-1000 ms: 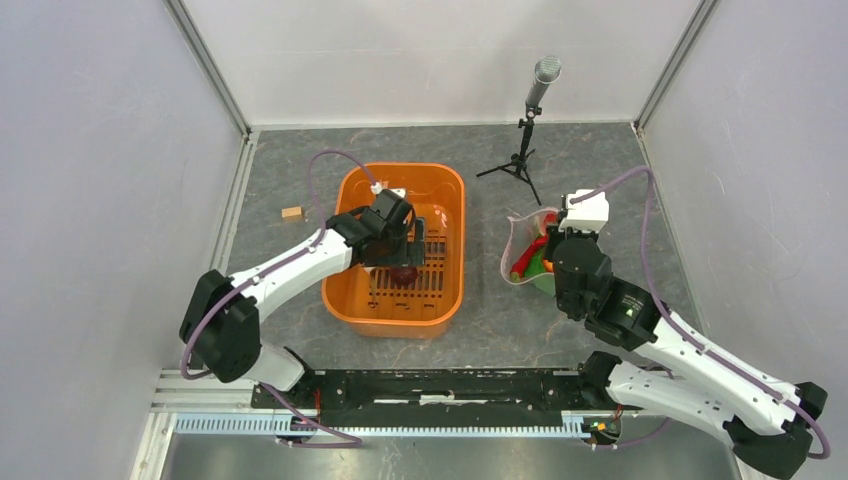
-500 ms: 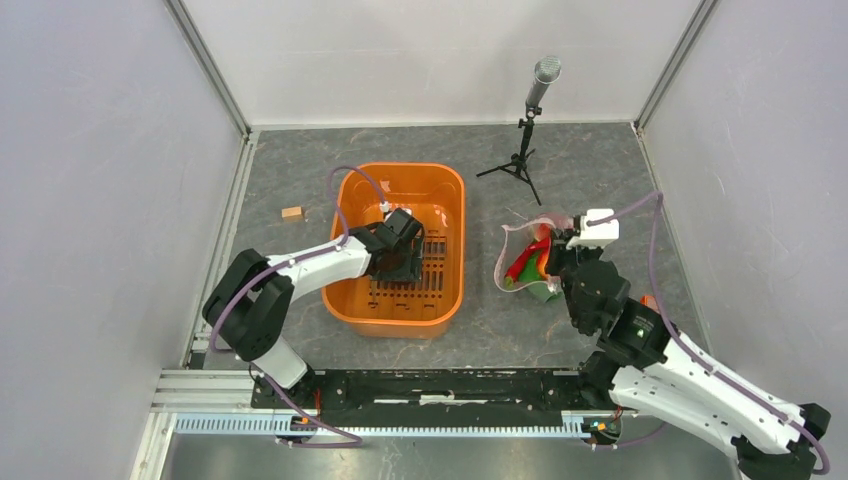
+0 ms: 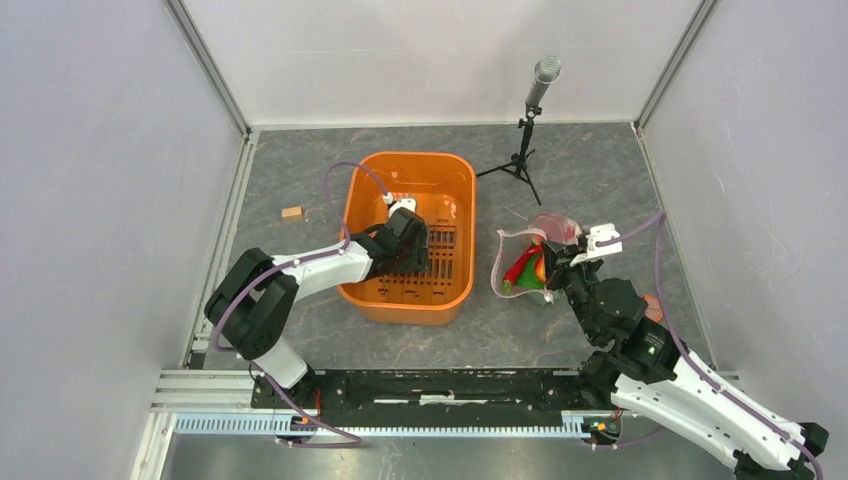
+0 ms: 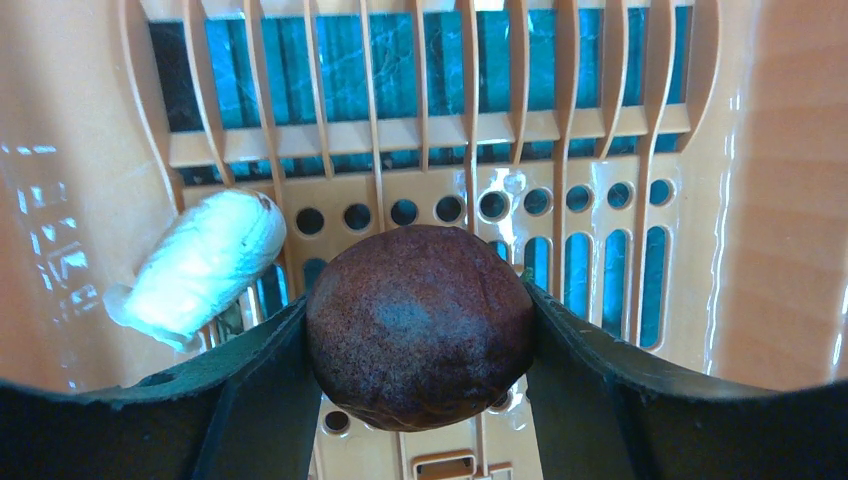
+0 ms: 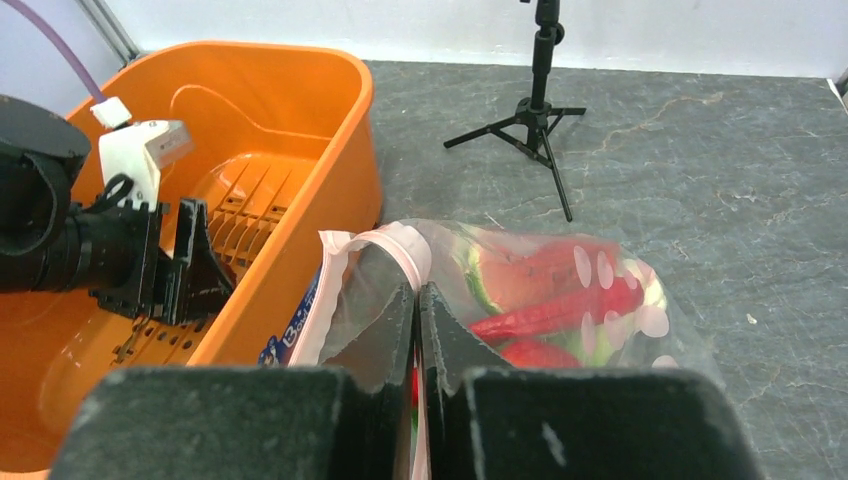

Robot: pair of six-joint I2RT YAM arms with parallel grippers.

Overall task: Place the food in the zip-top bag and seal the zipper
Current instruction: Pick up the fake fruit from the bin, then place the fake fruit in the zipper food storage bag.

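Inside the orange tub (image 3: pixel 420 157), my left gripper (image 4: pixel 416 305) is shut on a dark round piece (image 4: pixel 420 345) of the food; both fingers press its sides, just above the slotted floor. In the top view the left gripper (image 3: pixel 424 250) sits low in the tub. My right gripper (image 5: pixel 417 300) is shut on the mouth edge of the zip-top bag (image 5: pixel 570 285), at the pale pink zipper (image 5: pixel 405 245). Through the clear film show a watermelon slice (image 5: pixel 490 275) and red pieces (image 5: pixel 560 310). The bag (image 3: pixel 520 268) lies right of the tub, its mouth towards it.
A white lumpy piece (image 4: pixel 205 262) lies on the tub floor, left of the held piece. A microphone on a small tripod (image 3: pixel 528 120) stands behind the bag. A small wooden block (image 3: pixel 291 212) lies left of the tub. Grey walls close in both sides.
The left jaws have closed onto the dark round piece, and the tub has slid a little to the right. The right arm has swung, keeping its hold on the bag's mouth.
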